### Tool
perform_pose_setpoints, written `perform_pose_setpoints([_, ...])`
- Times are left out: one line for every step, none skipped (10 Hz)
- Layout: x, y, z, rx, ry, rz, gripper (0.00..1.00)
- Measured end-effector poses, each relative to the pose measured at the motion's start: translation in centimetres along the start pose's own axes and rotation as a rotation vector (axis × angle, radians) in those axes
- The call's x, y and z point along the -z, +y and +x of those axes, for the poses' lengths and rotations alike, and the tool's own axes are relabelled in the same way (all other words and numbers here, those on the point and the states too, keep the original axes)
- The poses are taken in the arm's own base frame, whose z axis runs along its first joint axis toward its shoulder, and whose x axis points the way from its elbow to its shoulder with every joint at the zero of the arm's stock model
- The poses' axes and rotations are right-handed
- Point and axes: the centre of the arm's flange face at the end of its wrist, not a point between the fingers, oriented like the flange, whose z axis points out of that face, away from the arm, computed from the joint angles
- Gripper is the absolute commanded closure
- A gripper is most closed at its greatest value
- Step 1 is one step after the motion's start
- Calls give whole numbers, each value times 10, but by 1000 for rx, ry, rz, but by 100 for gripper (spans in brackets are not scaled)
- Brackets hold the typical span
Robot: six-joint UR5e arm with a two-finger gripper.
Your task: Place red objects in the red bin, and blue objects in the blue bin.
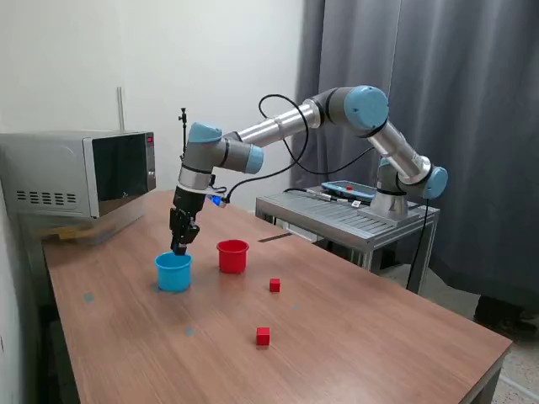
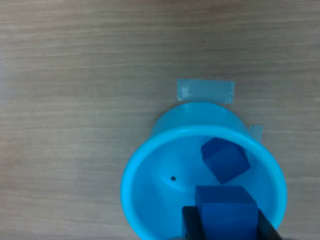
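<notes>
My gripper (image 1: pixel 179 246) hangs just above the light blue cup (image 1: pixel 173 272) and is shut on a dark blue cube (image 2: pixel 225 207), held between the two dark fingers (image 2: pixel 191 224) over the cup's mouth. In the wrist view a second dark blue cube (image 2: pixel 225 159) lies tilted on the bottom of the blue cup (image 2: pixel 150 170). The red cup (image 1: pixel 232 256) stands right beside the blue cup, on the exterior view's right. Two small red cubes lie on the table, one (image 1: pixel 274 285) near the red cup and one (image 1: pixel 264 337) nearer the front.
A microwave (image 1: pixel 76 172) stands at the back on the exterior view's left. A metal stand (image 1: pixel 345 215) carries the arm's base on the right. A patch of blue tape (image 2: pixel 205 91) lies on the wooden table (image 1: pixel 354 337) beside the blue cup.
</notes>
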Motion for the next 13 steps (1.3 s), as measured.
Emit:
perform_pose_setpoints([-1,0,-1,-2,0,0,0])
perform_pose_setpoints([-1,0,-1,-2,0,0,0])
perform_pose_setpoints([-1,0,-2,-2,0,1,0])
perform_pose_setpoints([-1,0,-2,-3,0,1,0])
perform_pose_setpoints([-2,-1,-2,-4,1,2,0])
perform_pose_setpoints([-2,-1,-1,-4,1,3,0])
perform_pose_setpoints([-2,-1,-1,-4,1,4,0])
perform_pose_setpoints([0,-1,0,-5,0,2,0])
perform_pose_setpoints([5,-1,2,-8,0,-3,0])
perform_pose_setpoints([19,1,7,-10,0,-17,0])
perform_pose_setpoints([38,1,16,-5,1,-29,0])
perform_pose_setpoints([55,-2,33,12,5,-33,0])
perform_pose_setpoints([67,-9,59,40,13,-29,0])
